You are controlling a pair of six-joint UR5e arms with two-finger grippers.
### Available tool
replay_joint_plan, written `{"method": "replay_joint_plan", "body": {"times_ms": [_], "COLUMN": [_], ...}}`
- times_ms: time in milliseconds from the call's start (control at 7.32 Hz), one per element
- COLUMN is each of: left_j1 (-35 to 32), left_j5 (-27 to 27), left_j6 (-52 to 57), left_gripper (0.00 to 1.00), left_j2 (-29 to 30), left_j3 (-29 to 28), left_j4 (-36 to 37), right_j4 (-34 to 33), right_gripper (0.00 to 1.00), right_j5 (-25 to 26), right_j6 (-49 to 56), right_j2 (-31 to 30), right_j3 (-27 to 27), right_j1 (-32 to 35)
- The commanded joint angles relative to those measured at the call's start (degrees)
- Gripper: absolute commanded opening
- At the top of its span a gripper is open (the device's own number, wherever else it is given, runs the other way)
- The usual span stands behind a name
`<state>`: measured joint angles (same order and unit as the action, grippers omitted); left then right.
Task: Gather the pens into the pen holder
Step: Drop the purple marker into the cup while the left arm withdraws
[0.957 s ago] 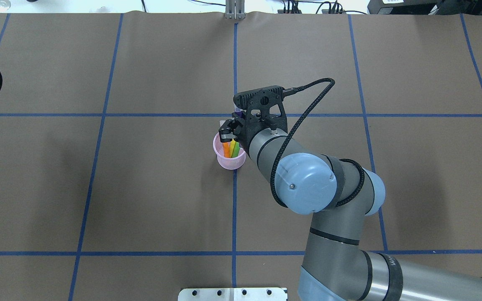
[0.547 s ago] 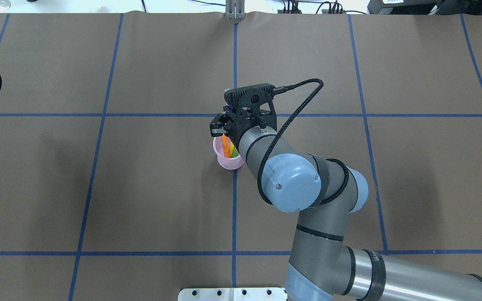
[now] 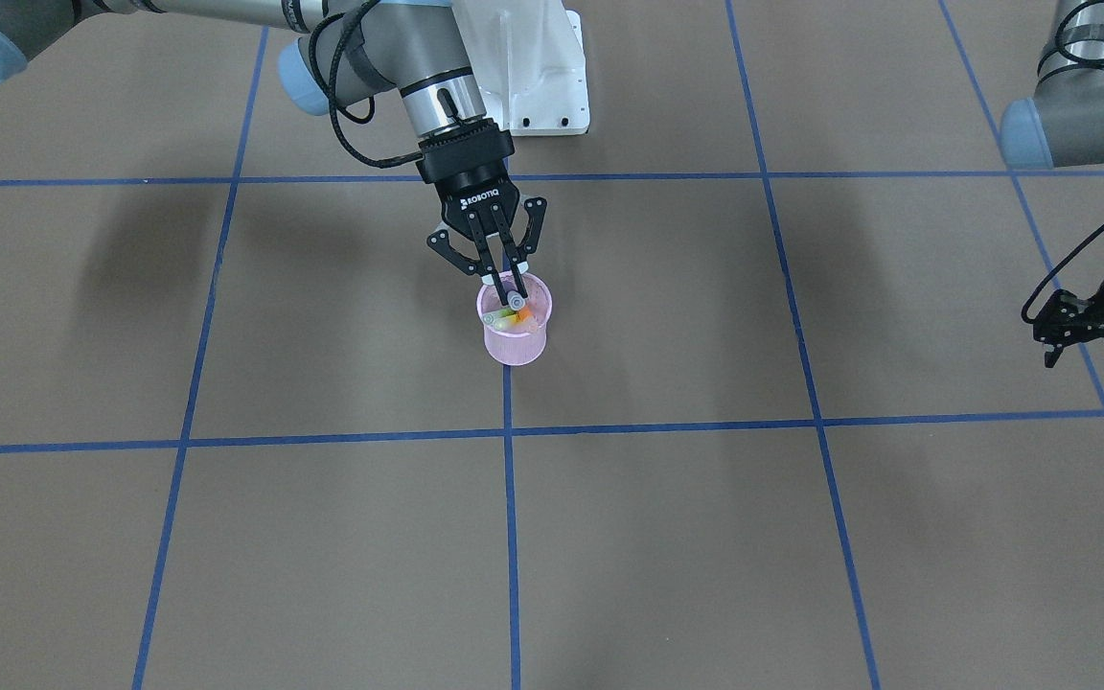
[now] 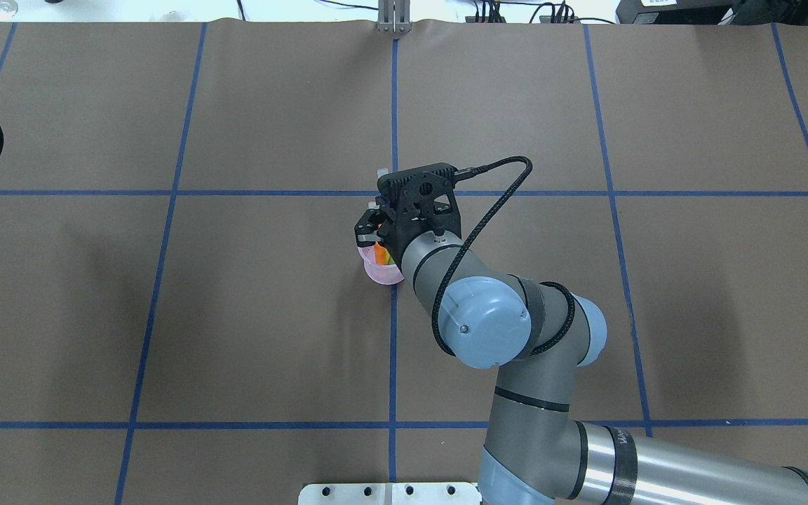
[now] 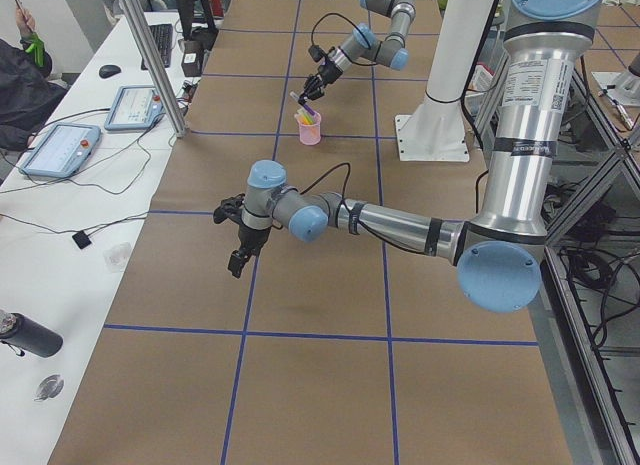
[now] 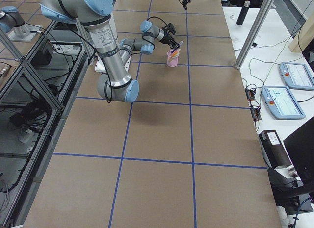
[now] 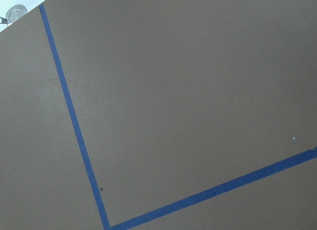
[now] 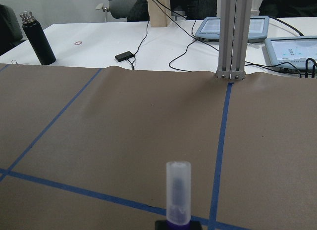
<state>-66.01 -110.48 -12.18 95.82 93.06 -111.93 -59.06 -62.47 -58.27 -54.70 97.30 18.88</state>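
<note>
The pink plastic pen holder [image 3: 515, 343] stands near the table's middle, and it also shows in the overhead view [image 4: 379, 272]. The orange pen [image 3: 524, 314] and the green and yellow pens [image 3: 506, 321] lean inside it. My right gripper [image 3: 506, 284] is shut on the purple pen [image 8: 177, 200] and holds it tilted right over the holder's mouth, its clear cap [image 3: 520, 300] pointing away from my base. In the overhead view the right gripper [image 4: 374, 237] covers most of the holder. My left gripper [image 3: 1093, 335] hangs open and empty above the table's left end.
The table [image 4: 236, 315] is brown paper with blue tape lines. A white base plate [image 3: 533, 86] sits behind the holder. Tablets [image 8: 237, 27], cables and a black bottle [image 8: 37, 37] lie on the bench past the far edge.
My right gripper carried the purple pen left over the holder and then came down and back toward it. The left arm stayed put.
</note>
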Motion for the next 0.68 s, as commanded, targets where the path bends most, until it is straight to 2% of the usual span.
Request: {"method": "replay_joint_plan", "body": {"times_ms": [0, 137, 273, 410, 547], "left_j1": [0.1, 0.1, 0.1, 0.1, 0.1], "left_j5": [0.0, 0.0, 0.0, 0.0, 0.0], "left_j6": [0.1, 0.1, 0.1, 0.1, 0.1], "left_gripper": [1.0, 1.0, 1.0, 0.99, 1.0], "left_j2": [0.1, 0.2, 0.2, 0.2, 0.4], "left_j3": [-1.1, -1.5, -1.6, -1.6, -1.6], "left_j4": [0.0, -0.1, 0.0, 0.0, 0.0], "right_j4": [0.6, 0.8, 1.4, 1.6, 2.0], "right_gripper": [0.0, 0.0, 0.29, 0.99, 1.0], "right_j5": [1.6, 1.7, 2.1, 2.3, 2.3], "right_j6": [0.1, 0.0, -0.6, -0.7, -0.8], "right_j2": [-0.6, -0.6, -0.1, -0.2, 0.0], "right_j3": [-0.7, -0.7, -0.7, -0.7, -0.4], "right_j1": [-1.2, -1.2, -1.2, -1.2, -1.2]}}
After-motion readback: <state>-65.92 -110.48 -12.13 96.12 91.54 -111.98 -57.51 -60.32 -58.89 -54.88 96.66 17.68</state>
